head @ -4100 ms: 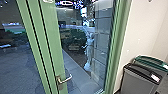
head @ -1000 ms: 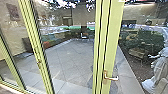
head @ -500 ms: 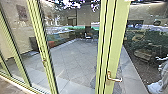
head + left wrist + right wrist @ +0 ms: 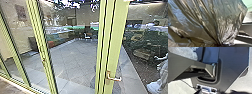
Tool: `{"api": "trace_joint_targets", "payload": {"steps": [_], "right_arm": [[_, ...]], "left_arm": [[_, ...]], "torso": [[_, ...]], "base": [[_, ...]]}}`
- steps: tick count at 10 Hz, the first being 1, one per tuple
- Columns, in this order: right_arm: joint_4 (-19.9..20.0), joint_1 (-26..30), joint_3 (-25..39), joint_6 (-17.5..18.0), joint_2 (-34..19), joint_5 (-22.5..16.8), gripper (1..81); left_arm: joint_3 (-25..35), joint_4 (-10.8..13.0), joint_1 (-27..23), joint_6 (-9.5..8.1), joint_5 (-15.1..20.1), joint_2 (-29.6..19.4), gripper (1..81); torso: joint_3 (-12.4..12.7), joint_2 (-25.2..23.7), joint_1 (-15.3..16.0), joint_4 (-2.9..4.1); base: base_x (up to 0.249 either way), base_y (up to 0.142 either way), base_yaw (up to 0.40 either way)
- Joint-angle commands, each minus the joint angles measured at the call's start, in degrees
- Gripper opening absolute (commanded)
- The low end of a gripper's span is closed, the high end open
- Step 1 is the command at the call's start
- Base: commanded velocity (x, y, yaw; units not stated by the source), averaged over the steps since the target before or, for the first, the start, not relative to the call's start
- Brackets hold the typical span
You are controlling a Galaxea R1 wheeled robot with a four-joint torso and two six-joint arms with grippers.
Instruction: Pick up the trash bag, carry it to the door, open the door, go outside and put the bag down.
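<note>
Statue [image 4: 162, 73] cut off at the head view's edge, trash bag [image 4: 205, 18] cropped too, far chair [image 4: 87, 36] blurred!

Yel-grn door frame [image 4: 116, 37] w/ blk lines, gry grid-patterned paving [image 4: 67, 57], dk gry-brn bag [image 4: 205, 18]

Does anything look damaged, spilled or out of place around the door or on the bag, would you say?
Nothing stands out. The bag is creased and gathered, with no tear that I can see. The handle looks intact, and I see no spill on the paving, though reflections blur parts.
</note>
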Motion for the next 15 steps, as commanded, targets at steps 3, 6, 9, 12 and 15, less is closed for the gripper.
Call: {"api": "trace_joint_targets", "payload": {"steps": [3,6,9,12,15], "right_arm": [[0.1,2.3,-0.2,-0.2,0.2,-3.6,81.1],[0.2,2.0,-0.2,-0.2,0.3,-3.6,81.1],[0.3,2.0,-0.2,-0.2,0.3,-3.5,81.1],[0.4,2.0,-0.2,-0.1,0.0,-3.5,81.1],[0.4,2.0,0.1,-0.1,-0.6,-3.4,81.1]], "left_arm": [[0.4,-0.3,-2.8,0.11,3.6,0.3,1.0],[0.4,-0.4,-2.8,0.11,3.6,0.3,1.0],[0.0,-0.5,-2.8,0.2,3.6,0.3,1.0],[-0.1,-0.6,-2.8,0.11,3.5,0.3,1.0],[-0.1,-0.4,-2.8,0.02,3.7,0.3,1.0]], "torso": [[0.0,0.0,0.0,0.0],[0.0,0.0,0.0,0.0],[0.0,-0.1,-0.1,0.0],[0.0,0.0,-0.1,0.0],[0.0,0.0,0.0,0.0]], "base": [[0.0,0.0,0.0],[0.022,0.0,0.0],[0.082,0.0,0.0],[0.078,0.0,0.0],[0.0,0.0,0.0]]}}
